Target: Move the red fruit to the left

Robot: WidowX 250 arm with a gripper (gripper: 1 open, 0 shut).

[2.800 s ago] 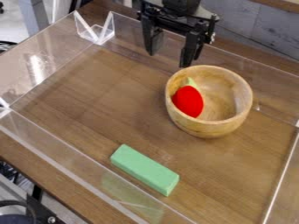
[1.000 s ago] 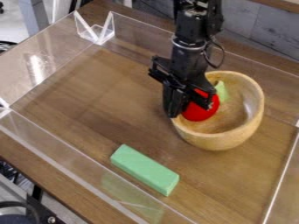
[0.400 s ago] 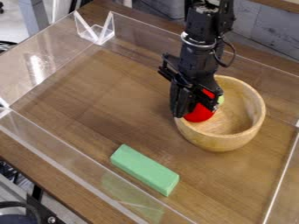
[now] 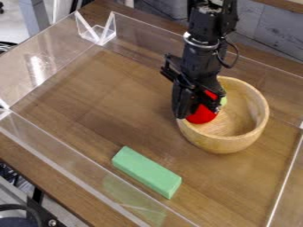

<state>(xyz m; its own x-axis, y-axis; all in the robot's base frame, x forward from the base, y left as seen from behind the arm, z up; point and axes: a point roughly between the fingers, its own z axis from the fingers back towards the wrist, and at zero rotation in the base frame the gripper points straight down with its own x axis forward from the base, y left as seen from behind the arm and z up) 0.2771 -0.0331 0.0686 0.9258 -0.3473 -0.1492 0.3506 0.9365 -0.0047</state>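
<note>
And here we are over the right half of the brown wooden surface (image 4: pixel 89 97), where the black robot arm (image 4: pixel 204 44) reaches in from the far side, its dark claw (image 4: pixel 190 105) down at the left part of the round, pale wooden bowl (image 4: pixel 243 135); the claw's fingers are together, though whether they touch or grip anything I cannot tell from this angle; and there's the star, the small bright-red rounded toy fruit (image 4: pixel 203 114), inside the bowl towards its left side, right by the claw and partly covered by it; a small patch of light green (image 4: pixel 222 103) shows just beyond the fruit, too hidden to name; over to the near side, well apart from the bowl, the green rectangular block (image 4: pixel 147 172) lies flat and slanted, its left end farther away than its right, beside the clear see-through panel (image 4: pixel 101 183) along the near left edge
</note>
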